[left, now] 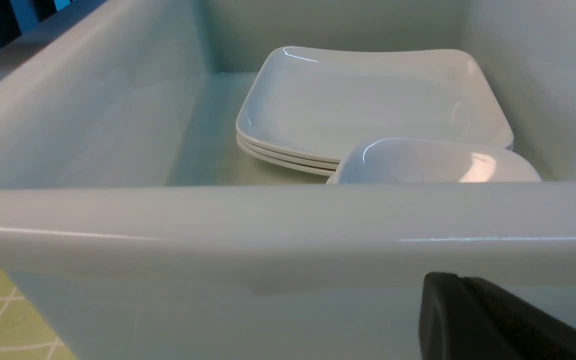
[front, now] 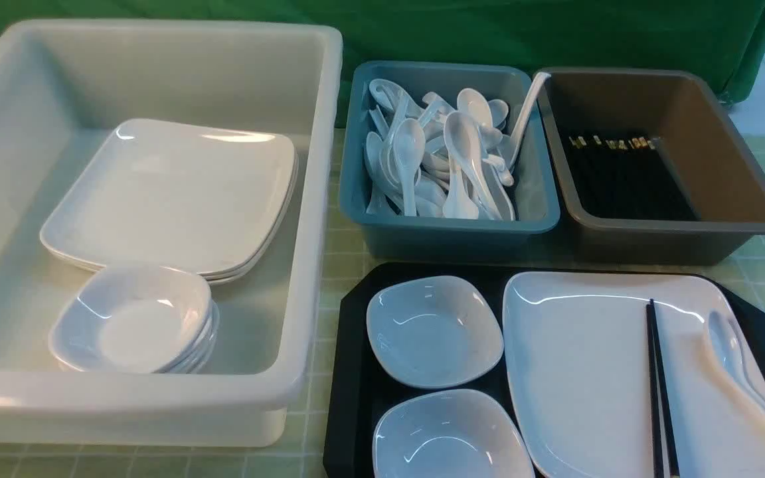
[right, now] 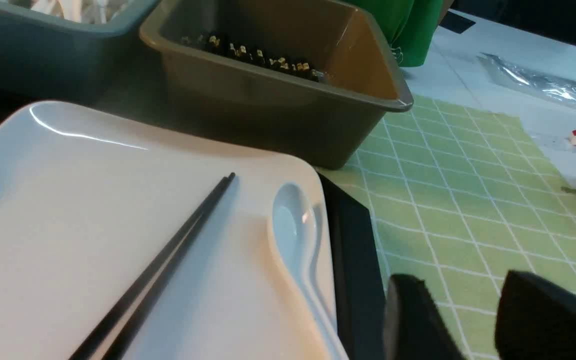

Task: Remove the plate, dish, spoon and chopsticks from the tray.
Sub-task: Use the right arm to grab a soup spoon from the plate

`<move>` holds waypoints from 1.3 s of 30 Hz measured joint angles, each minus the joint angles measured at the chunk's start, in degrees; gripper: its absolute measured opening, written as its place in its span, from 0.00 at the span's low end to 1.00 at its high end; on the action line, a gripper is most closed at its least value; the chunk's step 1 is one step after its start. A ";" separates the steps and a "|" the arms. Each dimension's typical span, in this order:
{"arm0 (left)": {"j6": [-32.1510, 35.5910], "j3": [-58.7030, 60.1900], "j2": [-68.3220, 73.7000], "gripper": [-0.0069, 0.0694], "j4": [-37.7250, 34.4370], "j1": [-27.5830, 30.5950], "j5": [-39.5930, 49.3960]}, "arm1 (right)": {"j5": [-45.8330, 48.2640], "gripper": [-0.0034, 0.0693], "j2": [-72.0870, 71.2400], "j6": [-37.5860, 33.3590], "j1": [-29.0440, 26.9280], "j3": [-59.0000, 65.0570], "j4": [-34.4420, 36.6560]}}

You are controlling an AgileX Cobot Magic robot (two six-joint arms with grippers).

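Observation:
The black tray point(front: 349, 372) lies at the front right. On it are two small white dishes point(front: 432, 332) point(front: 449, 435) and the large white plate point(front: 582, 372). The black chopsticks point(front: 656, 385) and the white spoon point(front: 734, 358) lie on the plate's right part. In the right wrist view the plate point(right: 68, 210), chopsticks point(right: 168, 265), spoon point(right: 295, 235) and tray edge point(right: 350, 240) show. My right gripper point(right: 460, 285) is open and empty over the green mat, just beside the tray's right edge. My left gripper point(left: 455, 276) is shut and empty, outside the white tub's near wall point(left: 268, 220).
The white tub point(front: 303, 199) at left holds a stack of plates point(front: 176, 192) and a stack of small dishes point(front: 133, 318). A blue bin point(front: 449, 229) of spoons and a grey-brown bin point(front: 675, 229) of chopsticks stand behind the tray. A green checked mat point(right: 468, 200) covers the table.

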 joint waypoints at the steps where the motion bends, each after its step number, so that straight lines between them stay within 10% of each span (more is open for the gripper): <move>1: 0.00 0.00 0.00 0.08 0.00 0.00 0.00 | 0.00 0.38 0.00 0.00 0.00 0.00 0.00; 22: -1.70 0.00 0.00 0.08 -1.23 0.00 -4.13 | 0.06 0.38 0.00 0.00 0.00 0.00 0.00; 28: -9.55 0.00 0.00 0.08 -21.21 0.00 -18.64 | 0.06 0.38 0.00 0.00 0.00 0.00 0.00; 36: -16.48 0.00 0.00 0.08 -22.66 0.00 -35.79 | -3.88 0.38 0.00 2.37 0.00 0.00 2.33; 39: -25.84 -1.04 0.02 0.08 -17.64 0.00 -47.30 | -14.47 0.38 0.00 16.01 0.00 0.00 8.18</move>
